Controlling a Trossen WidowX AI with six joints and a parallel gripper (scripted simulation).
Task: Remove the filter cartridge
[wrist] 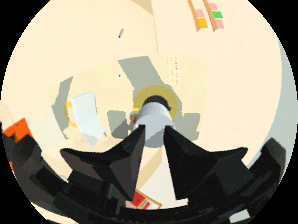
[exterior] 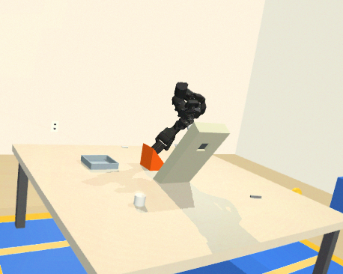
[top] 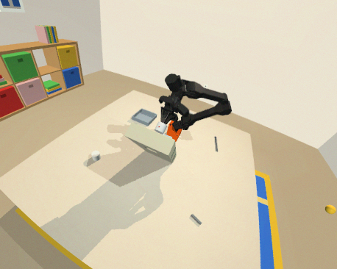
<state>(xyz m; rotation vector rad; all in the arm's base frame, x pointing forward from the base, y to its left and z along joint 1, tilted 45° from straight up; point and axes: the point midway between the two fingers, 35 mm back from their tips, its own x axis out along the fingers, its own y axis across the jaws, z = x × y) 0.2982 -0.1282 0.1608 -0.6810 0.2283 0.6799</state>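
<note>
The filter cartridge [top: 160,127] [wrist: 155,119] is a light grey cylinder, out in front of the round dark opening in the beige service panel [top: 151,141] [exterior: 191,159] [wrist: 100,75]. A yellow ring [wrist: 173,94] surrounds the opening. Whether the cartridge's rear end is fully clear of it is hard to tell. My gripper [wrist: 153,127] is shut on the cartridge's near end; its fingertips hide the slots. In the exterior view the panel hides the gripper. The grey-blue tray [top: 139,121] [exterior: 105,166] stands on the table beside the panel, away from the gripper.
An orange wedge [top: 173,132] [exterior: 147,159] stands under the arm's base, close to the panel. A white plate [wrist: 86,116] lies beside the opening. A white cylinder [top: 96,156] [exterior: 139,200] stands behind the panel. Dark bars [top: 216,143] [top: 196,220] lie on the table.
</note>
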